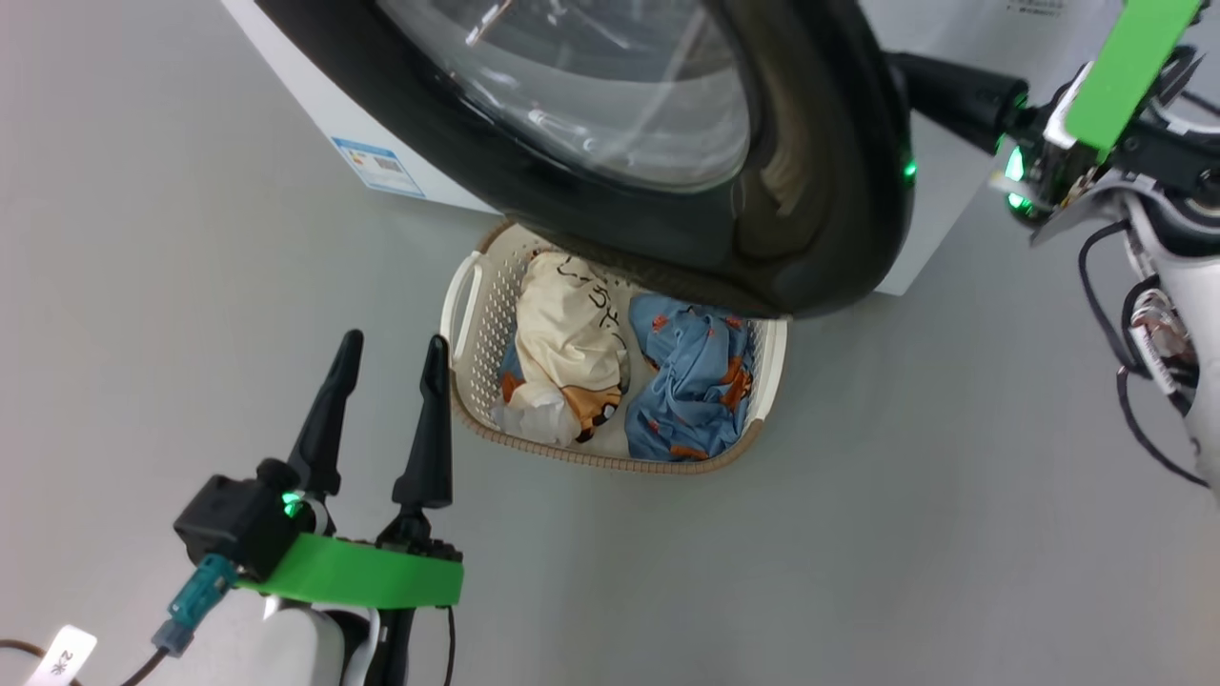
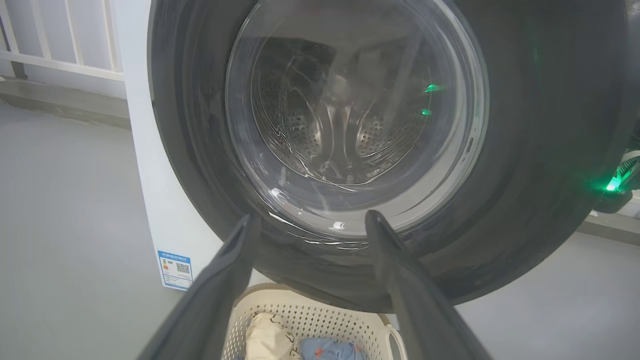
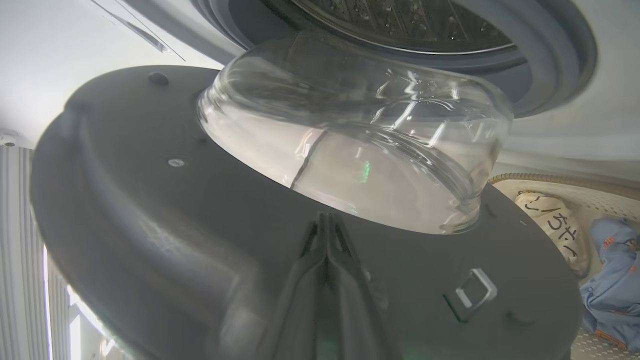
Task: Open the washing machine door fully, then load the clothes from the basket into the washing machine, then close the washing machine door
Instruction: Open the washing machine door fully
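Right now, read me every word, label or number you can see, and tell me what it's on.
Blue label sticker on the washing machine: print and a QR code, too small to read.
Cream garment in the basket: black hand-drawn characters, creased, not legible.
White cable tag: mark too blurred.
Nothing can be quoted reliably.

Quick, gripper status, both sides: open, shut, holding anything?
Left gripper: open, holding nothing.
Right gripper: shut, gripping nothing, fingers together and pointing at the inner face of the washing machine door.
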Robot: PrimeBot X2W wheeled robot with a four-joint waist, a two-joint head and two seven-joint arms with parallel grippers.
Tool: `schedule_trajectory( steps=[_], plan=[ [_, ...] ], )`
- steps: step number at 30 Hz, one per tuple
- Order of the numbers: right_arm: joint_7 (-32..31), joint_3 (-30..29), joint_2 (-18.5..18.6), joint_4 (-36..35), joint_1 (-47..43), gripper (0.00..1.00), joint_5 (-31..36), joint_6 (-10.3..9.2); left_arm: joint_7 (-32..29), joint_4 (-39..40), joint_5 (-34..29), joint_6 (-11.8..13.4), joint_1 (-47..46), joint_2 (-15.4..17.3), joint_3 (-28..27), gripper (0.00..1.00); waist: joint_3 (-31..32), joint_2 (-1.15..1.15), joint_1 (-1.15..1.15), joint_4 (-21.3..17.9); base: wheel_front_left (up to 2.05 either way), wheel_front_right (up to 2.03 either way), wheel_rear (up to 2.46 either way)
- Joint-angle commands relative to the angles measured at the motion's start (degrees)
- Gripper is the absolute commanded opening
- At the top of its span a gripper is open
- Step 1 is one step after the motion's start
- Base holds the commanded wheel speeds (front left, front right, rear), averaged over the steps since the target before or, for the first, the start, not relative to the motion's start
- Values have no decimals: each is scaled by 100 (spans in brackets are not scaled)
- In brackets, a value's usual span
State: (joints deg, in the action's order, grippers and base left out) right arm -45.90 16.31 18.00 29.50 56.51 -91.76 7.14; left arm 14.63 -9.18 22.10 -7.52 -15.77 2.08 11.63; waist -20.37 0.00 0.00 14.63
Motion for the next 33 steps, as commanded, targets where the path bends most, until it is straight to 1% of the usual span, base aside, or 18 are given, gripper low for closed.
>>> schedule_trajectory(
  steps=[1, 8, 16, 24, 33],
  plan=[
    [-82, 51, -139, -244, -167, 0, 6, 35, 37, 154, -52, 4, 83, 80, -186, 100, 137, 0, 0, -15, 0, 0, 0],
    [-251, 132, -314, -425, -587, 0, -104, 35, 37, 122, -140, 4, 301, 80, -191, 100, 440, 0, 0, -11, 0, 0, 0],
    [-383, 287, -480, -562, -983, 0, -73, 35, 37, 77, -264, 3, 475, 80, -234, 100, 716, 0, 0, 15, 0, 0, 0],
    [-552, 389, -647, -668, -1348, 0, -103, 35, 37, -43, -430, 3, 640, 80, -237, 100, 994, 0, 0, 127, 0, 0, 0],
    [-697, 549, -920, -876, -1653, 0, -76, 35, 37, -130, -468, 3, 693, 80, -167, 100, 1094, 0, 0, 287, 0, 0, 0]
  ],
)
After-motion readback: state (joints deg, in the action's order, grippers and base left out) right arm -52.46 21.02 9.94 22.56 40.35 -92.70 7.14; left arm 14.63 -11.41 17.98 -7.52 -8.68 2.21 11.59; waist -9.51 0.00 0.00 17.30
